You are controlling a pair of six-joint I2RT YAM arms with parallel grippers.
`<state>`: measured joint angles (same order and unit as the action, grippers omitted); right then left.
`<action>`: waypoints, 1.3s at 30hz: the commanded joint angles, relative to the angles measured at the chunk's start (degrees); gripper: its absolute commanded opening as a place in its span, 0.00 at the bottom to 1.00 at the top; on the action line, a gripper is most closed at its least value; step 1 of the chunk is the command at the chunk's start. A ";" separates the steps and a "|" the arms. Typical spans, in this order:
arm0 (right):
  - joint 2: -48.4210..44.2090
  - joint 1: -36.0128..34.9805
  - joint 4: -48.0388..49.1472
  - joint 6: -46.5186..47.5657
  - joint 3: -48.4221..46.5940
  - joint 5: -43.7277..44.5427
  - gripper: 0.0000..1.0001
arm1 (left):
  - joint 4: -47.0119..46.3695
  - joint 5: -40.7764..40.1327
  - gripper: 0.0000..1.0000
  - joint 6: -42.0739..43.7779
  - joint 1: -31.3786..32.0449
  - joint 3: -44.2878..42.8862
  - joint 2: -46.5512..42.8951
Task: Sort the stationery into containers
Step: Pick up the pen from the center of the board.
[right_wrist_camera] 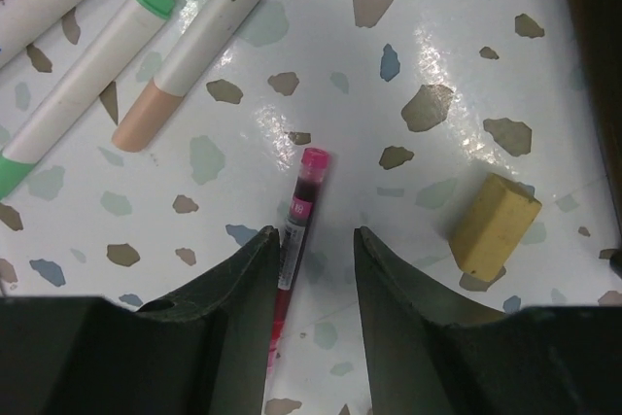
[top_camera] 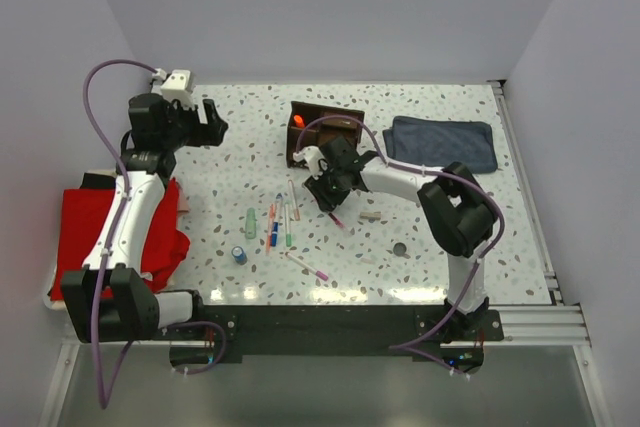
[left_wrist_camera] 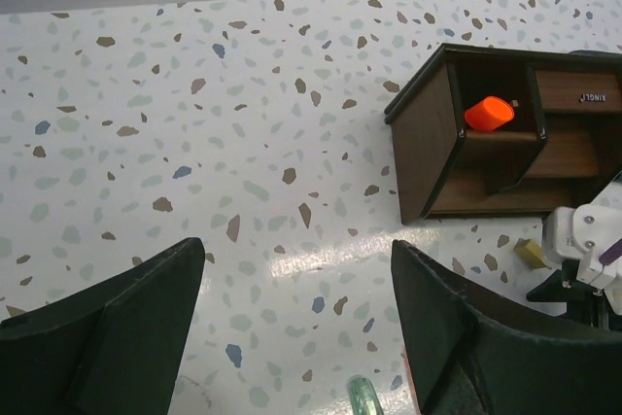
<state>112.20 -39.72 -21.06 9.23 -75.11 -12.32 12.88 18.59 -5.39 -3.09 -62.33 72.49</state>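
- dark brown wooden organizer (top_camera: pixel 318 112) stands at the far middle of the speckled table (top_camera: pixel 480 247). the orange highlighter (left_wrist_camera: pixel 488 113) sticks up from its end compartment, the one nearest the left arm.
- the right gripper (right_wrist_camera: pixel 316 235) is low over the table just in front of the organizer. its fingers (right_wrist_camera: pixel 233 298) are astride a thin red pen (right_wrist_camera: pixel 303 191).
- its jaws are narrowed but not clamped. the pen lies against one finger, with bare table showing between it and the other.
- a tan block (right_wrist_camera: pixel 494 224) lies just beside that gripper, apart from the pen.
- white markers (right_wrist_camera: pixel 194 46) with green and peach ends lie close by on the other side.
- the left gripper (left_wrist_camera: pixel 296 250) hovers over the far left of the table, spread wide with nothing between its fingers, well apart from the organizer.
- loose on the table near the middle are a cluster of pens (top_camera: pixel 277 222), a pale green tube (top_camera: pixel 251 223), a blue cylinder (top_camera: pixel 239 254) and a pink pen (top_camera: pixel 310 267).
- a dark disc (top_camera: pixel 400 247) lies farther right.
- a folded blue-grey cloth (top_camera: pixel 440 142) lies right of the organizer, and a red cloth (top_camera: pixel 160 237) lies under the left arm.
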 commanded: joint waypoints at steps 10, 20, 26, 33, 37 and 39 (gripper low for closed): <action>4.60 -3.16 -1.09 3.42 -1.09 3.88 0.19 | -3.48 -0.13 0.83 -1.03 -0.95 -0.69 1.51; 2.76 -6.15 -1.53 2.89 2.25 3.00 0.00 | -4.18 0.57 0.82 -1.21 -0.86 -2.27 5.03; 0.21 -6.15 -2.41 3.25 0.93 1.16 0.00 | -5.15 1.71 0.82 -1.82 -0.95 -1.84 6.78; -0.40 -6.15 -3.46 4.65 -0.64 -0.33 0.00 | -5.85 3.12 0.82 -2.35 -0.86 -2.54 8.37; -5.40 -5.89 -7.23 5.79 -7.48 -4.11 0.00 | -5.33 2.86 0.82 -1.47 -0.95 -3.15 8.54; -7.16 -5.19 -8.29 5.62 -10.48 -8.92 0.00 | -5.06 2.86 0.81 -1.20 -0.95 -3.33 8.72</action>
<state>112.55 -45.12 -25.30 13.65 -77.69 -12.47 10.31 20.60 -6.87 -3.42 -62.59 80.99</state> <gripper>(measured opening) 0.037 0.817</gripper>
